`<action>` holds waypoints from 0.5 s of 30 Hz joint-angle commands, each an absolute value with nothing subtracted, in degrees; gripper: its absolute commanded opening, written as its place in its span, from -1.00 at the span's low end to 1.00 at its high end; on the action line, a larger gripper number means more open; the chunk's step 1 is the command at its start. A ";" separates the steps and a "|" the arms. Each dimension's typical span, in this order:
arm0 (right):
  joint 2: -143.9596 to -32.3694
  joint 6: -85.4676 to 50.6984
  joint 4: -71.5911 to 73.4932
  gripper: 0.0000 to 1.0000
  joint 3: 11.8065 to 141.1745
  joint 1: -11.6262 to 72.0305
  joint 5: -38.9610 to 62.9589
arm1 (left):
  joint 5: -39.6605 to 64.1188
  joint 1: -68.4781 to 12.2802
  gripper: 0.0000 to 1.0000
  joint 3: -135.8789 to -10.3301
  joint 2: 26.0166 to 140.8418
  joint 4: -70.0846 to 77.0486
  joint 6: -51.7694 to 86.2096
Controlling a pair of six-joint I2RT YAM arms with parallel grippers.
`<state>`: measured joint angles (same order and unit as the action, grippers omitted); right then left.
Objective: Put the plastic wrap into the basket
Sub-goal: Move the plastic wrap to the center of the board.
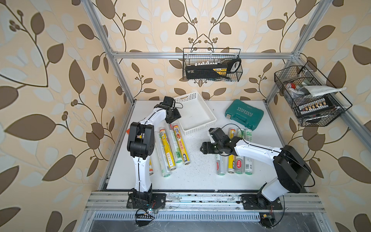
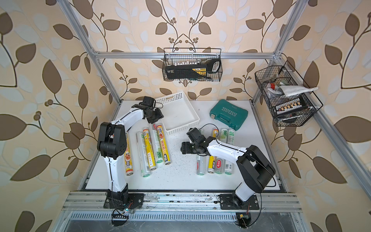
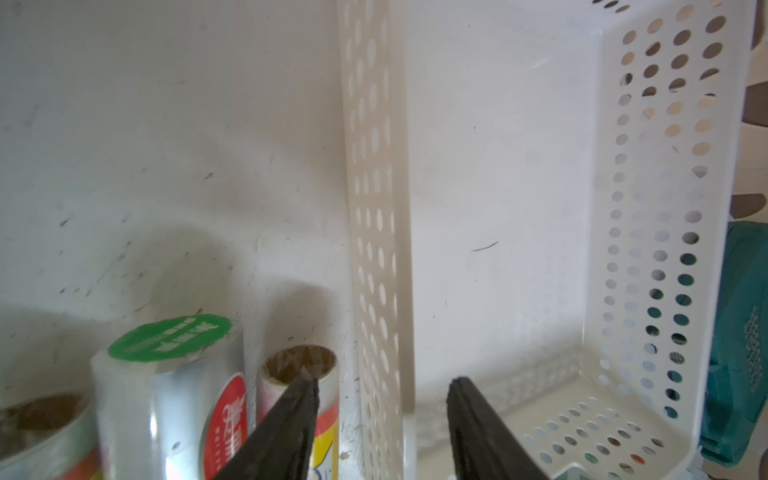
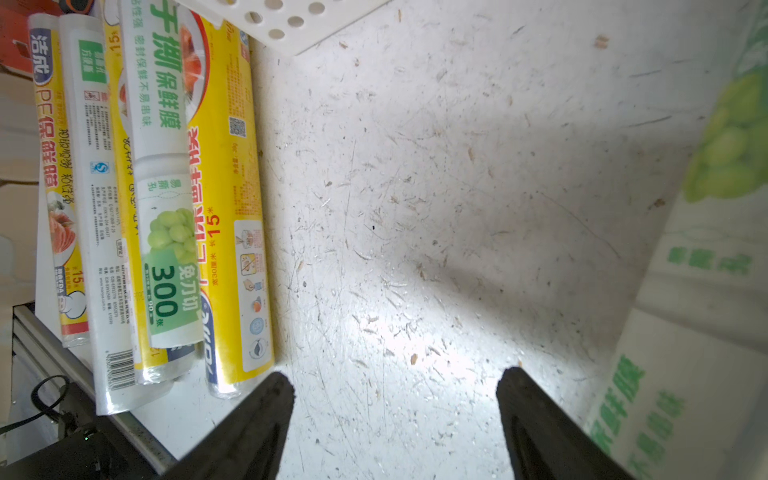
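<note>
The white basket [image 1: 200,128] [image 2: 181,128] lies empty at the back of the table in both top views. Several plastic wrap rolls [image 1: 172,148] lie side by side near its left corner, and a second row of rolls [image 1: 234,162] lies on the right under my right arm. My left gripper [image 3: 384,384] [image 1: 174,116] is open. One finger is over the open end of a roll [image 3: 299,365] and the other over the basket's inside, with the basket's wall [image 3: 374,208] between them. My right gripper [image 4: 395,375] [image 1: 202,149] is open over bare table, between the two groups of rolls.
A teal tool case [image 1: 244,114] lies right of the basket. Two black wire baskets hang on the frame, one on the back rail [image 1: 212,66] and one on the right rail [image 1: 309,96]. Aluminium frame posts stand at the table's back corners.
</note>
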<state>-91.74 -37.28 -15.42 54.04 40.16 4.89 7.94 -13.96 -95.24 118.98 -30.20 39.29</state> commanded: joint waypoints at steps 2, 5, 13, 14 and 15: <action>-92.34 -36.87 -16.53 0.61 54.57 39.94 2.16 | 8.89 -14.16 -0.03 -97.77 120.28 -31.07 38.94; -91.88 -37.07 -16.11 0.61 53.11 38.64 2.58 | 8.87 -14.24 -0.11 -98.16 120.76 -31.21 38.92; -89.10 -36.13 -15.56 0.61 49.46 34.28 4.06 | 8.78 -14.85 -0.49 -98.09 120.65 -31.46 38.50; -88.80 -35.96 -15.56 0.61 49.18 33.82 4.17 | 8.79 -14.93 -0.51 -98.08 120.53 -31.55 38.41; -88.36 -35.86 -15.56 0.61 48.78 33.24 4.36 | 8.74 -14.99 -0.52 -97.88 120.38 -31.56 38.32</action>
<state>-90.04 -36.86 -15.03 50.35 34.35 4.12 8.14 -14.37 -96.33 120.77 -30.39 39.16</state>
